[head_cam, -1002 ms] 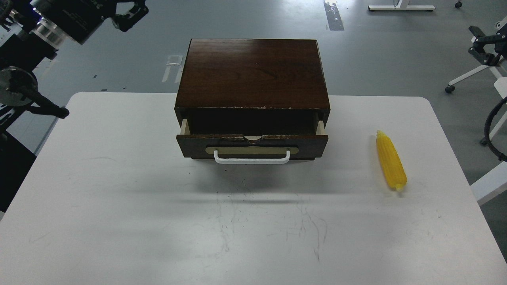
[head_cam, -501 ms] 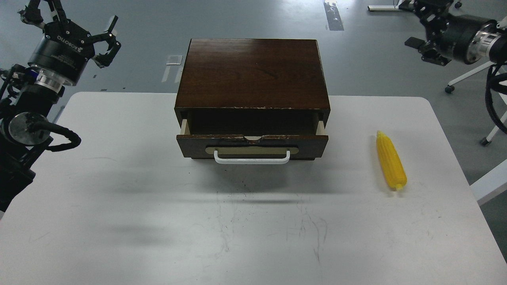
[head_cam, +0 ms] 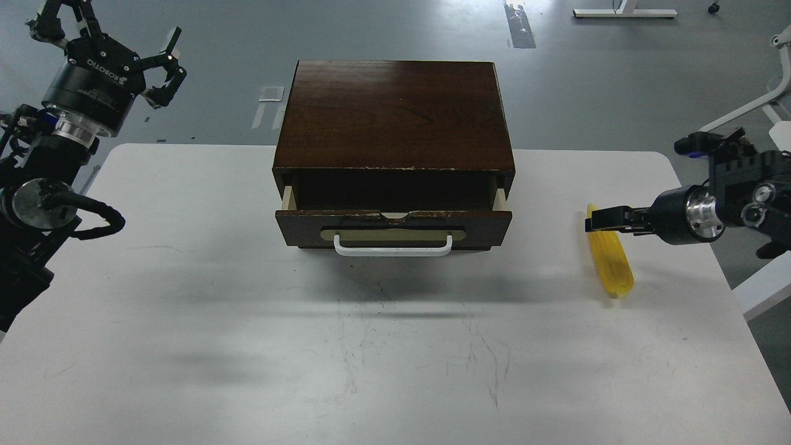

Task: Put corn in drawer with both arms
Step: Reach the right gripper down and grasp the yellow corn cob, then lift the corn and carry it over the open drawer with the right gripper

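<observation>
The yellow corn [head_cam: 612,266] lies on the white table [head_cam: 185,278] at the right, its tip pointing away from me. My right gripper [head_cam: 598,220] comes in from the right and hovers over the corn's far end; its fingers show as one dark shape. The dark brown drawer [head_cam: 393,225] with its white bar handle [head_cam: 393,248] is pulled partly out of the cabinet [head_cam: 395,111], and its inside is dark. My left gripper [head_cam: 114,28] is open and empty, held high beyond the table's far left corner.
The cabinet stands at the table's far middle. Faint pen scratches mark the table in front of it. White chair or stand legs [head_cam: 741,114] show on the grey floor at the far right, past the table edge.
My right arm has swung down from the far upper right to just over the corn's far end. My left arm has come down a little and shifted sideways. Corn and drawer lie as before.
</observation>
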### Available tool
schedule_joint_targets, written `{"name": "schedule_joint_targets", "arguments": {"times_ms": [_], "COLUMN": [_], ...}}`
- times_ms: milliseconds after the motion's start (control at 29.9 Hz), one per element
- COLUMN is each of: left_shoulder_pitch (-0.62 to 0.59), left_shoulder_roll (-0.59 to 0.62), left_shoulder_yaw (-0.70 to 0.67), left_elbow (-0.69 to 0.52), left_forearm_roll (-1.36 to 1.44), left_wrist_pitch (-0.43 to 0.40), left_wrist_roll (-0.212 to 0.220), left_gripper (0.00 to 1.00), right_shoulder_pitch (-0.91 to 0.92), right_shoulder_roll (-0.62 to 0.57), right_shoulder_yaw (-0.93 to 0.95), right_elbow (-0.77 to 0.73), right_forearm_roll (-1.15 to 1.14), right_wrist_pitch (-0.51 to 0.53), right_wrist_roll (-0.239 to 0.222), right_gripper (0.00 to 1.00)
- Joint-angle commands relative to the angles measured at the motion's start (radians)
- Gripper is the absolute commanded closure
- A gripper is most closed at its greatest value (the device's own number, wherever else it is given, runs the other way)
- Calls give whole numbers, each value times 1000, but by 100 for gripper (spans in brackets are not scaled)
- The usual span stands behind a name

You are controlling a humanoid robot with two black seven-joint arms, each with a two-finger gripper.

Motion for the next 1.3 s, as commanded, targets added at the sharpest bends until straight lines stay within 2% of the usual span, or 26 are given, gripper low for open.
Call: {"name": "schedule_joint_targets", "arguments": {"times_ms": [0, 67, 301, 401, 434, 501, 568, 601, 635, 802, 1002, 1169, 1236, 1269], "left_shoulder_pitch": [0, 2, 6, 5, 3, -1, -6, -9, -11, -52, -63, -60, -60, -58], "left_shoulder_roll": [9, 14, 17, 17, 20, 23, 26, 28, 28, 26, 23, 25, 26, 28], "left_shoulder_yaw": [0, 0, 2, -1, -1, -1, -1, -1, -3, 2, 11, 17, 17, 17], "left_elbow": [1, 1, 55, 80, 93, 106, 118, 126, 136, 211, 221, 219, 221, 221], "left_forearm_roll": [0, 2, 7, 8, 8, 8, 8, 10, 13, 16, 16, 16, 17, 19], "left_wrist_pitch": [0, 0, 0, 0, 0, 0, 0, 0, 0, 0, 0, 0, 0, 0], "left_wrist_roll": [0, 0, 3, 2, 2, 2, 2, 3, 3, 9, 12, 11, 11, 12], "left_gripper": [2, 2, 2, 2, 2, 2, 2, 2, 2, 2, 2, 2, 2, 2], "right_shoulder_pitch": [-43, -52, -70, -84, -86, -87, -93, -92, -89, -38, 153, 338, 399, 428], "right_shoulder_roll": [79, 105, 151, 176, 180, 180, 177, 176, 174, 142, 130, 134, 169, 208], "right_shoulder_yaw": [-4, -22, -37, -31, -34, -37, -37, -37, -37, -18, -19, -17, -16, -17], "right_elbow": [-148, -192, -209, -223, -224, -229, -234, -234, -232, -217, -192, -125, -94, -67], "right_forearm_roll": [-60, -67, -67, -65, -67, -67, -67, -65, -65, -57, -63, -68, -68, -71], "right_wrist_pitch": [-4, -7, -12, -16, -24, -39, -59, -61, -61, -71, -148, -164, -168, -174], "right_wrist_roll": [0, 6, 13, 12, 12, 12, 12, 12, 12, 15, 27, 27, 42, 68], "right_gripper": [0, 0, 14, 36, 50, 60, 76, 92, 100, 100, 100, 100, 100, 100]}}
